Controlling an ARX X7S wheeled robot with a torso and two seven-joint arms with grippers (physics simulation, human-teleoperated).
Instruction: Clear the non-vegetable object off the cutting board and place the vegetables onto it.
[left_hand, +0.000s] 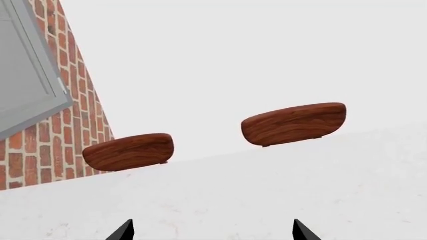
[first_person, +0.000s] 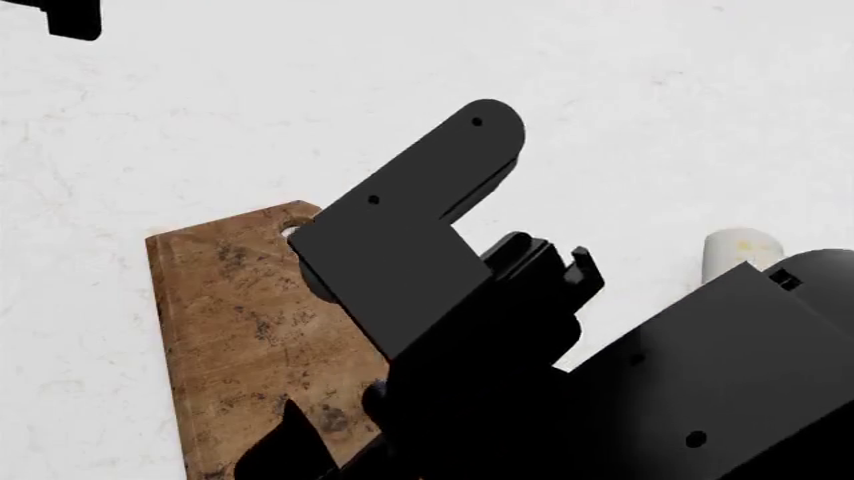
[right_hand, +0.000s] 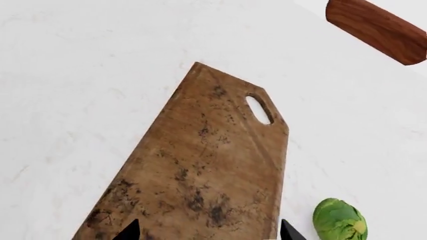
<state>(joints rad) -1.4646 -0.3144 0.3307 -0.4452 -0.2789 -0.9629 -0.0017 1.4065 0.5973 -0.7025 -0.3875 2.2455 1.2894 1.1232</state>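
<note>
A: Though I looked for writing, no label or brand can be read on anything here. What does the right arm (first_person: 534, 340) do?

B: It is a black, flat-sided, boxy arm that crosses the head view from the near right and covers the near right part of the board (first_person: 227, 300). The right gripper (right_hand: 208, 230) hangs above the board's near end, pointing down at it. Only two black fingertips (right_hand: 130, 231) show in the right wrist view; they stand spread apart with bare board between them, pinching nothing.

A: And the board itself?

B: Worn brown wood with dark stains, rectangular with clipped corners, and an oval handle hole (right_hand: 259, 109) at its far end. It lies flat on the white, faintly mottled table (first_person: 641, 90). Nothing rests on the part that shows.

A: The vegetables?

B: A round leafy green sprout (right_hand: 340, 220) with a yellowish tip lies on the table just beside the board's right edge, off it. I cannot see the other one.

A: The wrap?

B: Its pale end (first_person: 741, 250) shows on the table to the right, well apart from the board, partly behind the arm.

A: The left gripper (left_hand: 212, 231)?

B: Its two tips are spread over bare table. Beyond the table's far edge stand two rounded, glossy wooden chair backs (left_hand: 293, 124), with a red brick wall (left_hand: 47, 150) to the far left.
</note>
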